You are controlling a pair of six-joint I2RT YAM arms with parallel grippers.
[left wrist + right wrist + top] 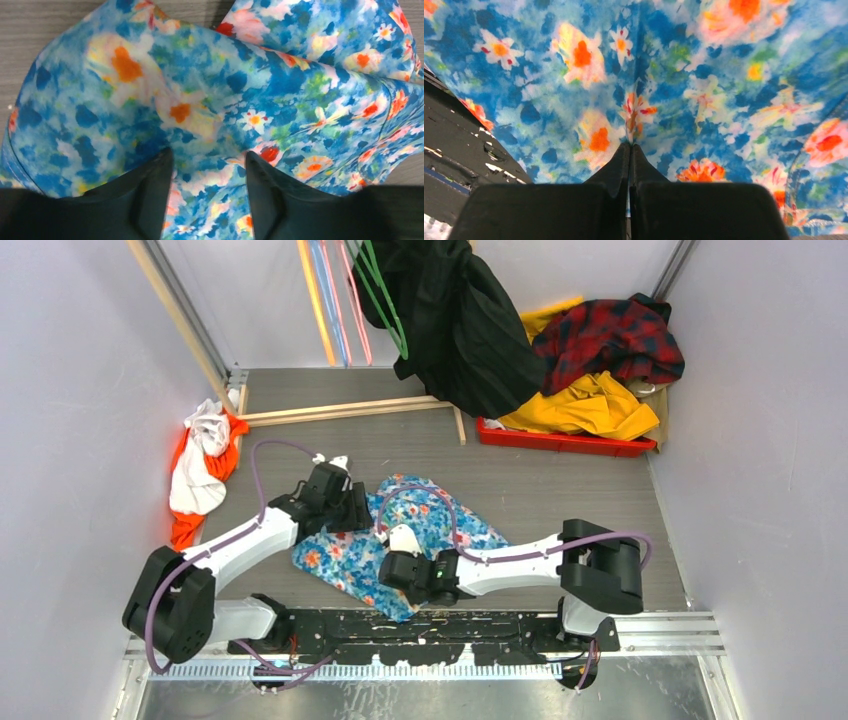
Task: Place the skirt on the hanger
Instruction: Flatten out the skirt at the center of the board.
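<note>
One blue skirt [345, 558], red-orange flowers, rumpled folds

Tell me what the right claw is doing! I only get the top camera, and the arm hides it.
Observer: The right gripper is shut, pinching a little fold of the skirt.
Operator: Is the left claw pinching too?
Observer: No. The left gripper is open, with its jaws apart and flowery fabric lying between them.
Operator: Is the cloth flat there?
Observer: No. In the left wrist view it is rumpled into soft folds just ahead of the jaws.
</note>
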